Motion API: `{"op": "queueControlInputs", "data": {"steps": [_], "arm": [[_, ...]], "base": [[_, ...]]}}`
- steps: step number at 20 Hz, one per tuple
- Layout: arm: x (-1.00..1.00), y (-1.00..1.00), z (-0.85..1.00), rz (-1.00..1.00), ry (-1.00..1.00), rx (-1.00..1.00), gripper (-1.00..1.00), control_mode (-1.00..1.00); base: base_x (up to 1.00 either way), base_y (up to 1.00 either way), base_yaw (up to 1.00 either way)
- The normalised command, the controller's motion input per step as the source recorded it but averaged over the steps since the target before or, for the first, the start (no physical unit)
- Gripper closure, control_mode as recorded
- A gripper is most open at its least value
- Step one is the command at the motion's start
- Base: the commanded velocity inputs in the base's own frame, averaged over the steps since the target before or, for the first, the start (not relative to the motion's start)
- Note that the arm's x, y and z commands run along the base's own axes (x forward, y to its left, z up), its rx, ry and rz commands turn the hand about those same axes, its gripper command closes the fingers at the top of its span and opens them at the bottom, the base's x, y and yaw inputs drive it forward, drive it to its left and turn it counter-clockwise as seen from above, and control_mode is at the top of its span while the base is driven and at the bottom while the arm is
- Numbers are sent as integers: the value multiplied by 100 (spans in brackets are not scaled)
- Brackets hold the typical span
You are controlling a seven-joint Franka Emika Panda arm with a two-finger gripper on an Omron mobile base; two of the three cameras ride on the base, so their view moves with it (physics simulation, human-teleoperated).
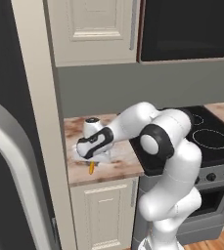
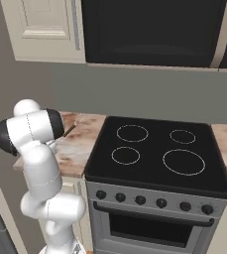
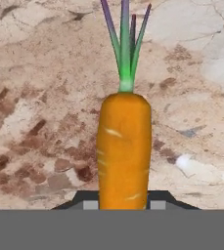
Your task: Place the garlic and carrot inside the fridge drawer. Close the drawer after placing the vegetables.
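Counter point(image 1: 118, 168): brown-and-cream marbled stone top beside a black stove point(image 2: 154, 151). Gripper point(image 3: 123, 205): lowered over the counter, fingers closed against both sides of the carrot. Carrot point(image 3: 123, 151): orange root with green top, pinched at its lower end, above the stone.

I see the carrot point(image 3: 123, 151) between my gripper's point(image 3: 123, 204) fingertips, lying on the counter point(image 3: 40, 122) straight ahead of it; the stove point(image 1: 209, 139) sits right of it.
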Motion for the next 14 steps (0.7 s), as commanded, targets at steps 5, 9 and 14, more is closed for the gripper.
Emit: {"op": "queueControlInputs", "data": {"steps": [5, 9, 14], "arm": [[-59, -100, -2, -6, 0, 6, 100, -100], [-55, -66, 49, -10, 0, 3, 100, -100], [-63, -2, 100, -2, -17, 0, 100, -100]], "base": [[0, 0, 0], [0, 0, 0], [0, 0, 0]]}}
